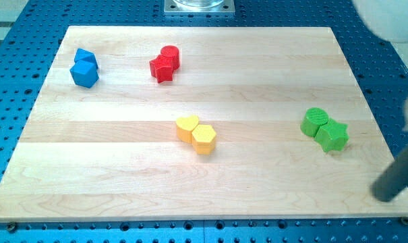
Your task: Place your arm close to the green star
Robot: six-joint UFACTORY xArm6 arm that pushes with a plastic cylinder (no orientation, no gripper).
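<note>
The green star [333,136] lies at the view's right on the wooden board [123,175]. It touches a green cylinder [315,121] on its upper left. My tip [386,196] is the blurred lower end of a dark rod that comes in from the view's right edge. It sits near the board's right edge, below and to the right of the green star, with a clear gap between them. It touches no block.
Two blue blocks [85,67] sit together at the top left. A red cylinder [170,55] and a red star [162,69] touch at the top centre. A yellow heart [187,127] and a yellow hexagon [204,139] touch at the centre. A blue perforated table [392,81] surrounds the board.
</note>
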